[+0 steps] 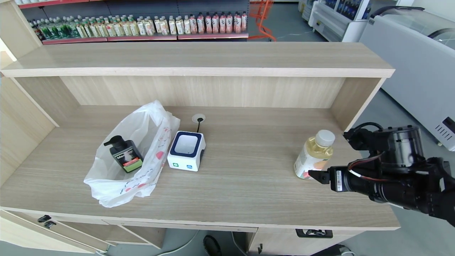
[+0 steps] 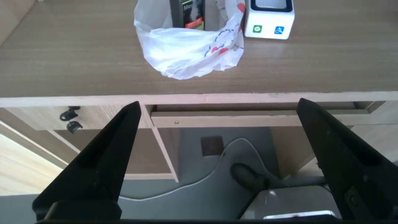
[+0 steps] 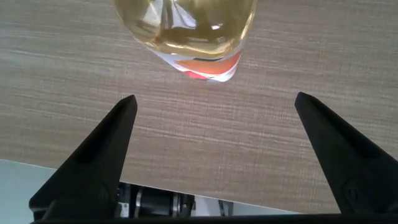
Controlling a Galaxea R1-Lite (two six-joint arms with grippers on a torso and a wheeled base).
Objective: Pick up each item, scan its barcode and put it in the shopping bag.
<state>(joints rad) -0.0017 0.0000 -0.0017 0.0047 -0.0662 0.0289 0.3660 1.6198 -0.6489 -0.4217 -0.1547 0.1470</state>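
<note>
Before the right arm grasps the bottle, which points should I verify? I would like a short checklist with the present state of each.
1. Right gripper open: ok, spread wide.
2. Bottle upright and capped: ok.
3. Bottle within the grip: not ok, it stands just beyond the fingertips.
4. Scanner top uncovered: ok.
5. Shopping bag mouth open: ok; a pump bottle stands inside.
6. Barcode position on the bottle: cannot tell.
</note>
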